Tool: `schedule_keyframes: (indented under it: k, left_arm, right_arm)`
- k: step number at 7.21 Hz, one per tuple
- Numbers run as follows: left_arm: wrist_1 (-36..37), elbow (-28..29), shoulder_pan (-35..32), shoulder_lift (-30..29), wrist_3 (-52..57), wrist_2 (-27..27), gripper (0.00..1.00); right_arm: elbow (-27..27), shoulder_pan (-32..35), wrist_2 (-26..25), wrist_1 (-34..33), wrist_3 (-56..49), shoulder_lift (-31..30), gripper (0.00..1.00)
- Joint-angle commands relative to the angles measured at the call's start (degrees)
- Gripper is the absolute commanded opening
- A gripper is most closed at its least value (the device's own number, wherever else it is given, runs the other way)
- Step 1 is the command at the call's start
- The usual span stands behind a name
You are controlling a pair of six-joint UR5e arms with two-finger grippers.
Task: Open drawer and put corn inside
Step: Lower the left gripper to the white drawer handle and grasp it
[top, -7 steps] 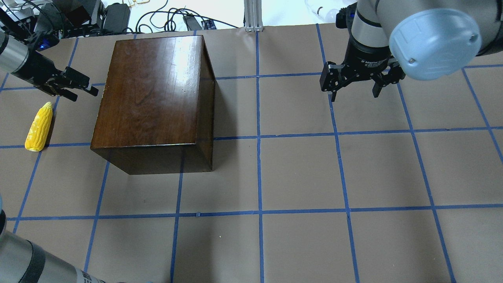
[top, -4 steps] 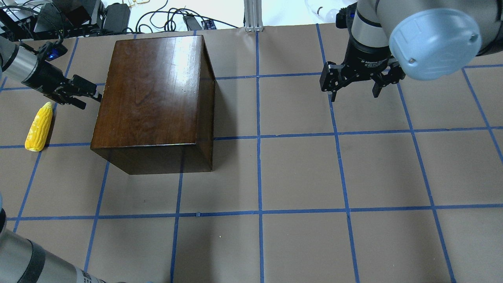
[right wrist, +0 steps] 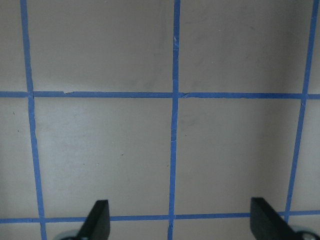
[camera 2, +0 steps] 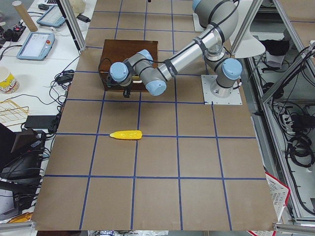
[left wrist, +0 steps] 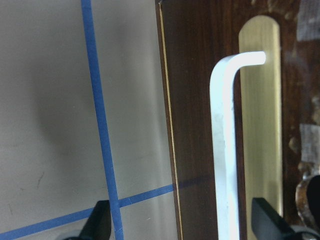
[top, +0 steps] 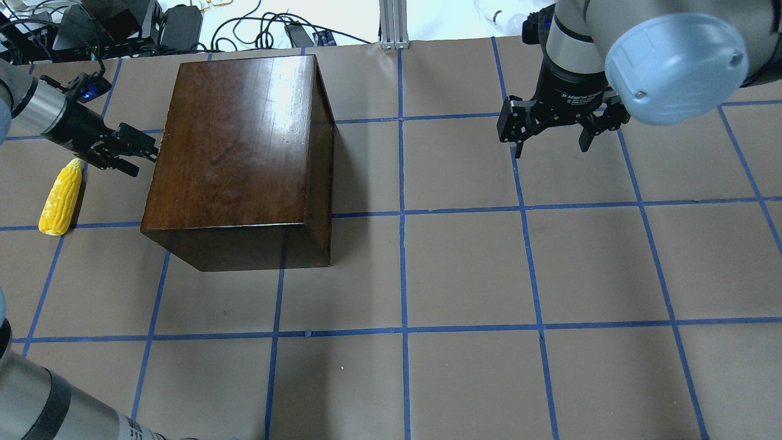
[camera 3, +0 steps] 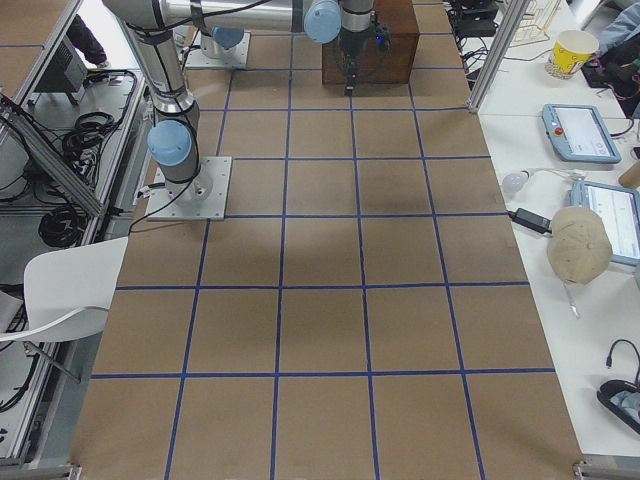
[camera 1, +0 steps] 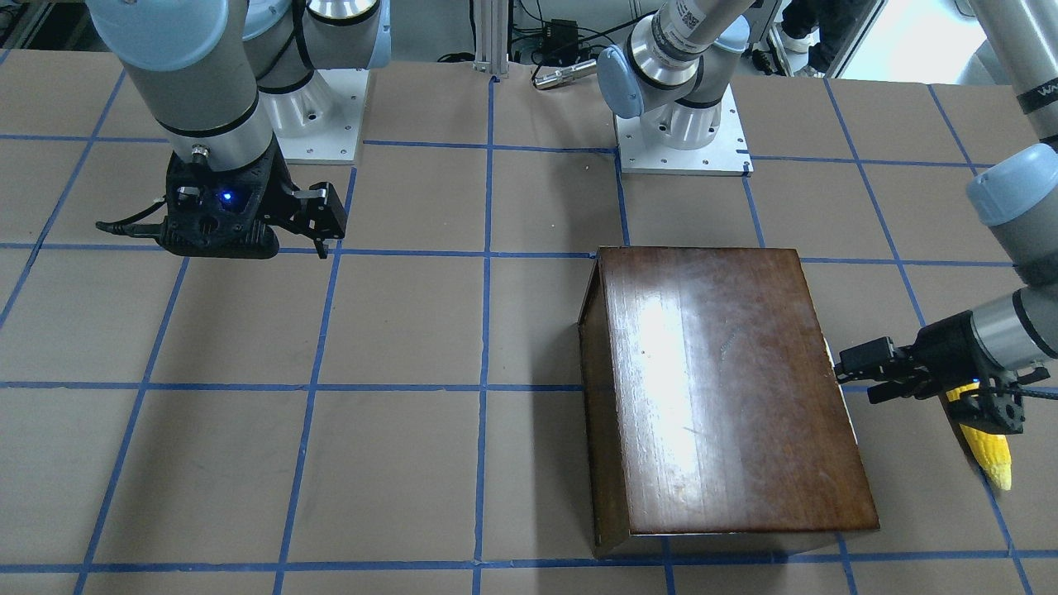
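**Left gripper** (top: 144,161): fingers spread and pointing mostly down, tilted a little toward the shut drawer (left wrist: 192,100). Its single silvery handle (left wrist: 223,150) stands between the fingers, ungrasped. The one dark box (top: 238,140) lies straight ahead. **Corn** (top: 61,197), one cob: on the table (top: 464,269) just beside the wrist, long axis crosswise to the fingers, pointed tip away from the wrist. **Right gripper** (top: 551,150): well apart, pointing straight down, fingers spread, holding nothing.

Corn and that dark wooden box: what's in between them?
In the overhead view, only bare taped table lies between the corn and the box; the left gripper reaches across the gap's far end.
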Motion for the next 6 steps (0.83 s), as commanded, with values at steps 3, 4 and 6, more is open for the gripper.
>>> schedule_keyframes:
  k: [3, 4, 6]
  left_arm:
    - [0.0, -0.7, 0.0, -0.6, 0.0, -0.1, 1.00]
    - [0.0, -0.7, 0.0, -0.9, 0.0, 0.0, 1.00]
    - [0.1, -0.4, 0.0, -1.3, -0.1, 0.1, 1.00]
  right_arm:
    - [0.0, 0.0, 0.0, 0.0, 0.0, 0.0, 1.00]
    - [0.0, 0.0, 0.0, 0.0, 0.0, 0.0, 1.00]
    - [0.0, 0.0, 0.0, 0.0, 0.0, 0.0, 1.00]
